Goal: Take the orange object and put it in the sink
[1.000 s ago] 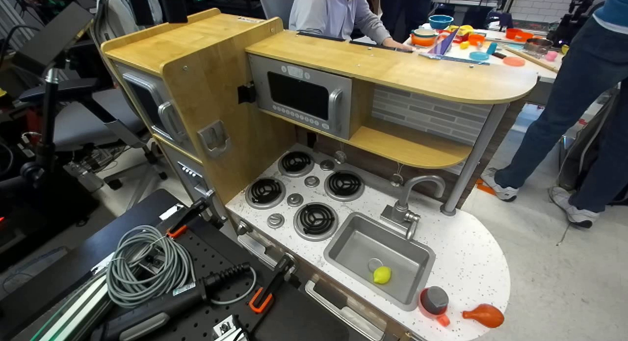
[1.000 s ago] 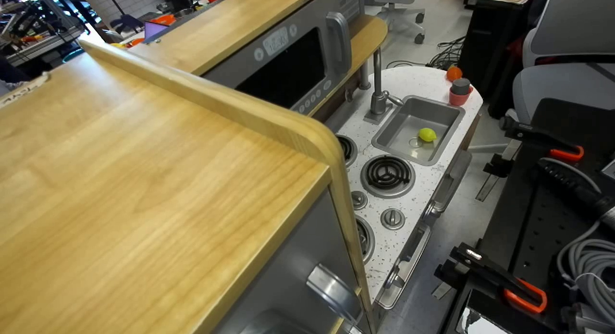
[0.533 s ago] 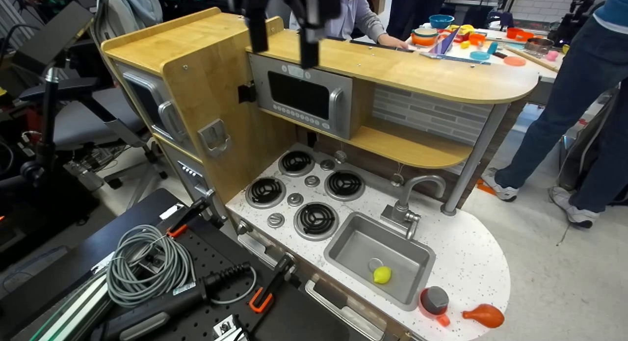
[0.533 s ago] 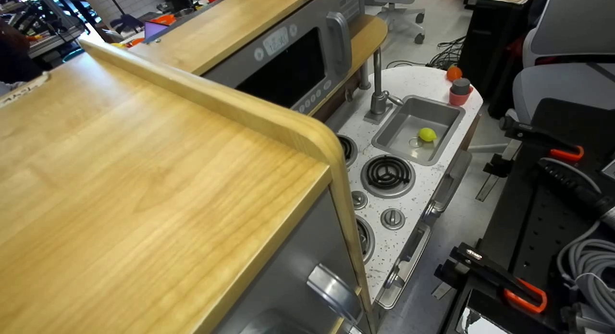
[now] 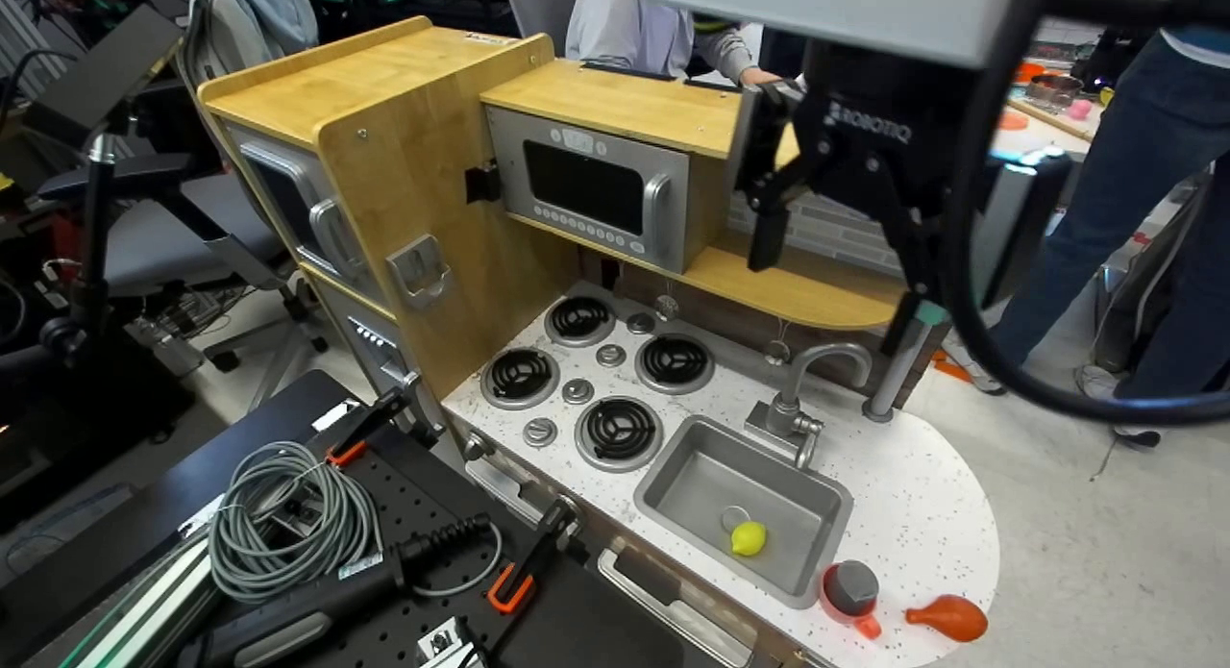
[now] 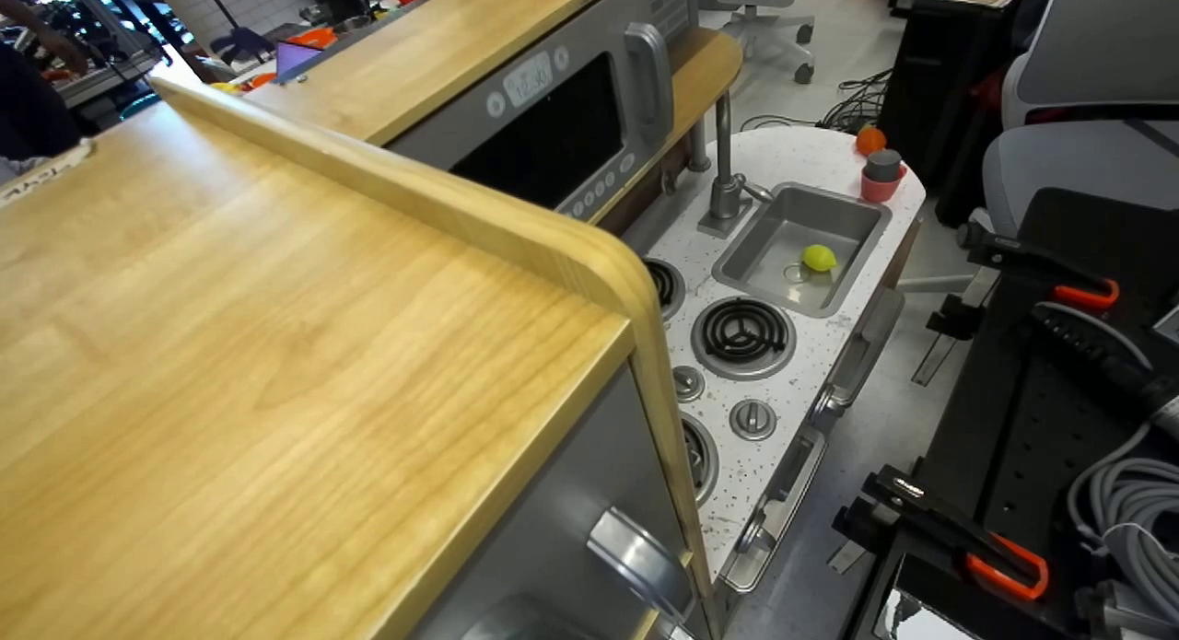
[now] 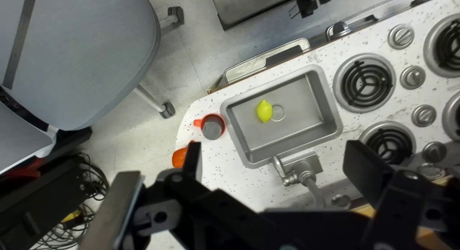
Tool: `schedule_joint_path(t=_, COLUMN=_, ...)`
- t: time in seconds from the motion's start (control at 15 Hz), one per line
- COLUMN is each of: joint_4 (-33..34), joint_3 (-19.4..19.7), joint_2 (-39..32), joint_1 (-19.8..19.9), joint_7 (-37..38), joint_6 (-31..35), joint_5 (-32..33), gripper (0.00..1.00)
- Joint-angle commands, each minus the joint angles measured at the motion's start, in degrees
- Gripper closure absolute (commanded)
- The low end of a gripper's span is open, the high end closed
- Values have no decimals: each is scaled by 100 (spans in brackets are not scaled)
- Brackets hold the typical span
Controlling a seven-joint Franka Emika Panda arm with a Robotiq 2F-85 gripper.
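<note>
Inside the sink (image 7: 302, 108), lemon (image 7: 264, 111) (yellow).

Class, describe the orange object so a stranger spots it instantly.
On the toy kitchen, follow the white counter past the sink to the rounded end. The orange object lies there, with a fat body and narrow neck, unlike the red cup nearby.

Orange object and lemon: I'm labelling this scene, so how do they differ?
Colour: the lemon is bright yellow, unlike the orange object. Shape: the orange object tapers into a narrow neck; the lemon is a short oval. Place: the orange object lies on the counter, the lemon in the sink. Shared: neither is in the open pincer.
</note>
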State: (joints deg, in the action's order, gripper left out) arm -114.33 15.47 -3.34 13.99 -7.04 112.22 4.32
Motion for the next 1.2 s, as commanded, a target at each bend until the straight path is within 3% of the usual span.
schedule_joint_path(t=0.0, joint_4=681, joint_3=120, joint_2=-849, joint_1=295, joint_7=-6, joint_6=415, joint_5=-463, gripper=0)
schedule_joint_path(t=0.4, joint_4=1226, joint_3=103, joint_2=-1831, joint_1=763, joint_7=407, joint_6=1420, joint_5=-1324, gripper=0)
schedule_joint_path(t=0.73, joint_4=1580, joint_3=105, joint_2=-2650, joint_1=893, joint_7=1069, joint_6=2270, joint_5=-1473, gripper=0)
schedule_joint_path(t=1.13, joint_4=2284, joint_3=116, joint_2=-3760, joint_1=1042, joint_7=1929, joint_6=2282, joint_5=-1463, gripper=0)
